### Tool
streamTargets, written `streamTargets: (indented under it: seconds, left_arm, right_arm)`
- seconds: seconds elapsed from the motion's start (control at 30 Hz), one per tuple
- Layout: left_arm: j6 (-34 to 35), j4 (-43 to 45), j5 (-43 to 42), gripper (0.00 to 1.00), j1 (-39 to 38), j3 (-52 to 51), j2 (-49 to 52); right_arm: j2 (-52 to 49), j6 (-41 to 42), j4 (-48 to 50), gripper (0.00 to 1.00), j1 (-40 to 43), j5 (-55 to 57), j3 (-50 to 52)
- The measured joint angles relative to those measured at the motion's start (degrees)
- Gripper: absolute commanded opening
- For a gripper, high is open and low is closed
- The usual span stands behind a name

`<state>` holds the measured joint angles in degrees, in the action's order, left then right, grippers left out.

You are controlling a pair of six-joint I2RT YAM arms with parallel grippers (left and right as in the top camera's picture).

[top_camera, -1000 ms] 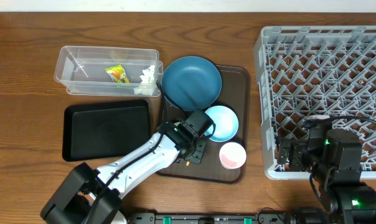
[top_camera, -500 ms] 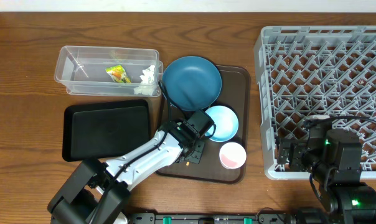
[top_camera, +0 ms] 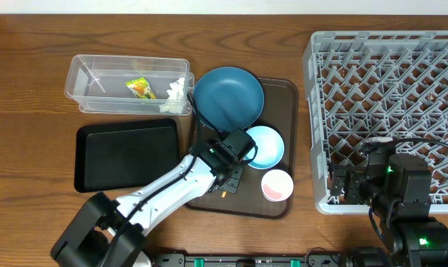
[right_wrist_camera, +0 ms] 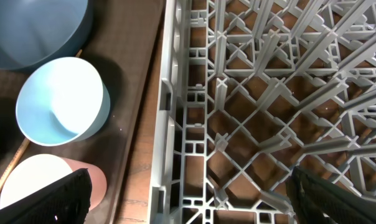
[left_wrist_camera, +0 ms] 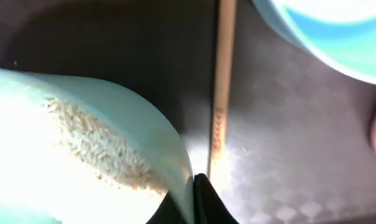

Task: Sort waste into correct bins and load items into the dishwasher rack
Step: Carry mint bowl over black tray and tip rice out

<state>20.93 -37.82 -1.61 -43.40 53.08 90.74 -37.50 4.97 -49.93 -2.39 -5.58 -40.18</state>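
Crowded across the brown tray [top_camera: 283,100] by dark blue dish [top_camera: 228,96] at 12 o'clock, light blue bowl [top_camera: 267,145] mid-tray, cup [top_camera: 277,185] at 5 o'clock, left arm [top_camera: 168,185] over pale mint bowl [left_wrist_camera: 135,115] at 7 o'clock; open desk [top_camera: 31,148] at 9 o'clock past the black tray [top_camera: 126,156], a mere slit before the rack [top_camera: 387,81] at 3 o'clock.

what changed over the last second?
The left gripper closed on the mint bowl's rim. The left arm swayed slightly right at the elbow, then back; the left gripper stayed at the mint bowl on the brown tray. Right gripper, blue dish, light blue bowl, cup, rack, clear tub and black tray unchanged.
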Motion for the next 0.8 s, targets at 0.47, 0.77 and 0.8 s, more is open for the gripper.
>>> streamTargets:
  seconds: [0.47, 0.77, 0.8]
  left_arm:
    - [-2.32, -4.44, -1.44, 0.06, 5.73, 2.25, -13.62]
    - [-6.12, -4.55, -12.55, 0.06, 24.17, 2.25, -19.23]
    - [-6.78, -4.57, -15.04, 0.06, 27.04, 2.25, -19.21]
  right_arm:
    - [0.0, 0.0, 0.02, 0.99, 0.0, 0.02, 0.0]
    - [0.0, 0.0, 0.02, 0.99, 0.0, 0.0, 0.0]
    - [0.0, 0.0, 0.0, 0.99, 0.0, 0.0, 0.0]
